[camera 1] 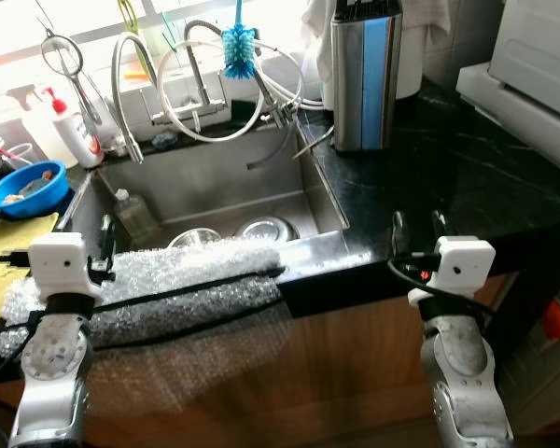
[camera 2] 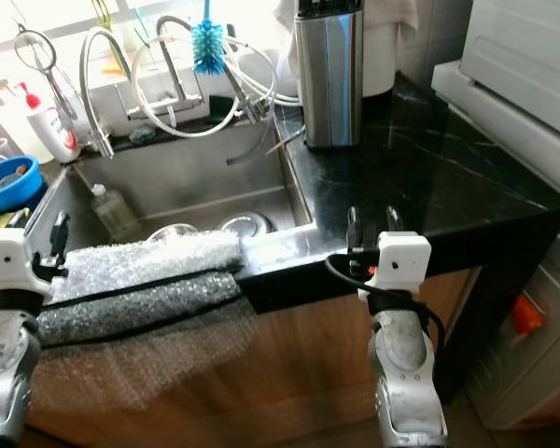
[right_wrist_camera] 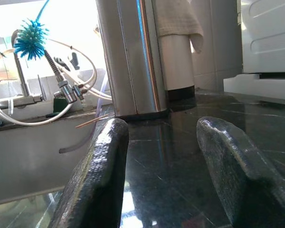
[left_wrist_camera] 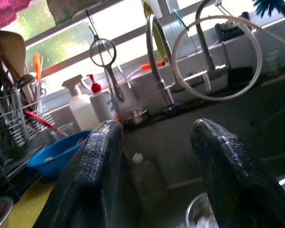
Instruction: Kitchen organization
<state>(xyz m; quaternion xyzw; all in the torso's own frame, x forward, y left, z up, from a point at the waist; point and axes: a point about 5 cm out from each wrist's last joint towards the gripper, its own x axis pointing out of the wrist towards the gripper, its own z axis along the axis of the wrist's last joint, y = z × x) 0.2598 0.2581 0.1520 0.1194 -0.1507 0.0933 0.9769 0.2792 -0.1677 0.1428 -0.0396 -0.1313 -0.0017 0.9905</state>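
Note:
A sheet of bubble wrap (camera 1: 182,280) hangs over the front rim of the steel sink (camera 1: 215,182) and down the wooden cabinet front. My left gripper (camera 1: 103,250) hovers at the wrap's left end, open and empty; in the left wrist view its fingers (left_wrist_camera: 92,175) point into the basin. My right gripper (camera 1: 417,229) stands open over the front edge of the black counter (camera 1: 467,177), holding nothing. It faces a tall steel knife block (right_wrist_camera: 133,57). In the basin lie a small plastic bottle (camera 1: 133,217) and metal bowls (camera 1: 261,229).
A faucet with looped hoses (camera 1: 201,89) and a blue brush (camera 1: 239,47) stand behind the sink. A blue bowl (camera 1: 26,189), a white soap bottle (camera 1: 75,131) and a yellow cloth (camera 1: 19,238) sit at the left. A white appliance (camera 1: 532,65) borders the counter's right side.

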